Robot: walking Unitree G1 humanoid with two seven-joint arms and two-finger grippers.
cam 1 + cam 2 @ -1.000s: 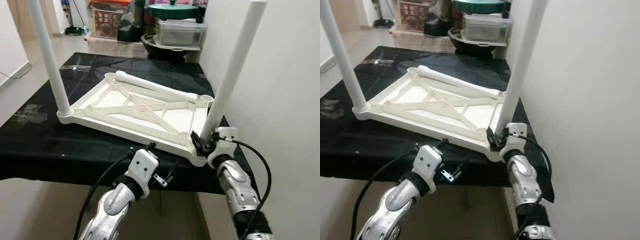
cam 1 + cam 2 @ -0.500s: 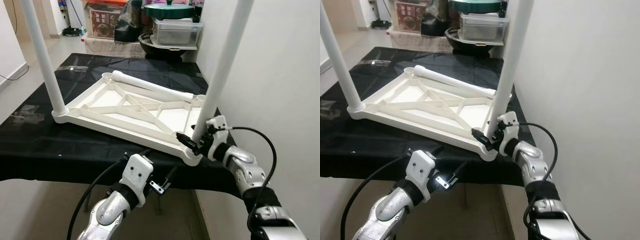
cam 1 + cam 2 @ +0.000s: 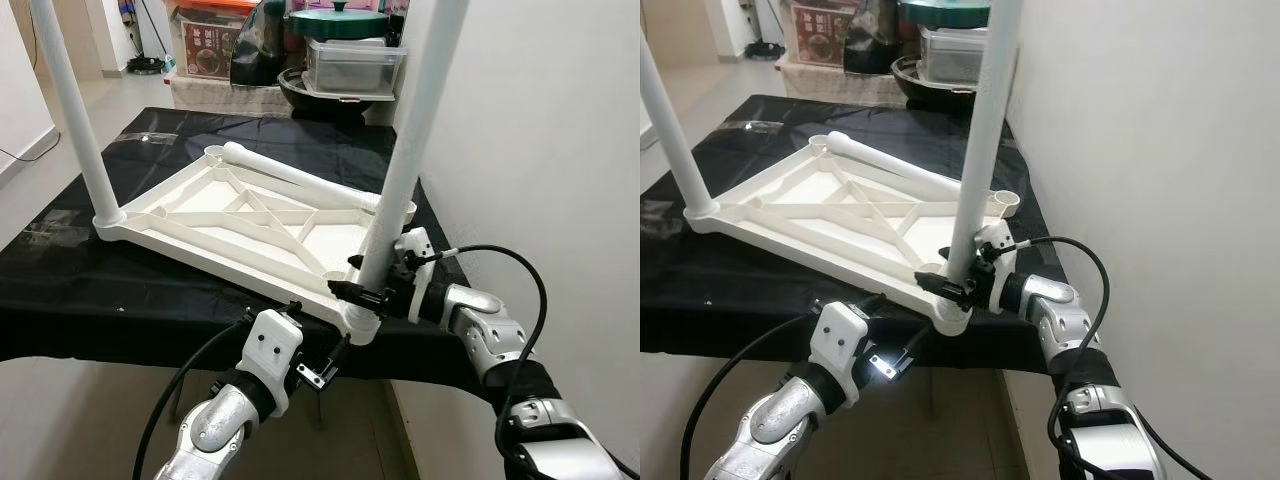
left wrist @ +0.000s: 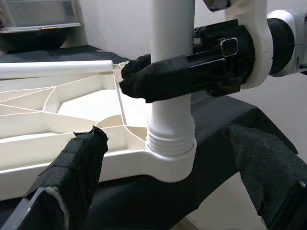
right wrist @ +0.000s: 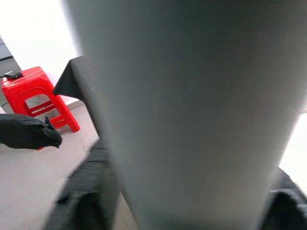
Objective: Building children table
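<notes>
Two legs stand in the tabletop (image 3: 250,225); our right gripper (image 3: 372,291) clamps the near leg (image 3: 400,170) (left gripper (image 4: 163,191) spread below). Cross-threading could jam it.

— What sort of place is this?
— A home; pots (image 3: 340,22) and a storage box (image 3: 356,66) stacked by the wall (image 3: 540,150); a red stool (image 5: 33,96) on tiled floor (image 3: 130,95); black cloth (image 3: 60,290) over a table.

We see two silver jointed arms with white wrist housings, looping black cables, and each gripper's fabric-wrapped black fingers (image 4: 76,163).
</notes>
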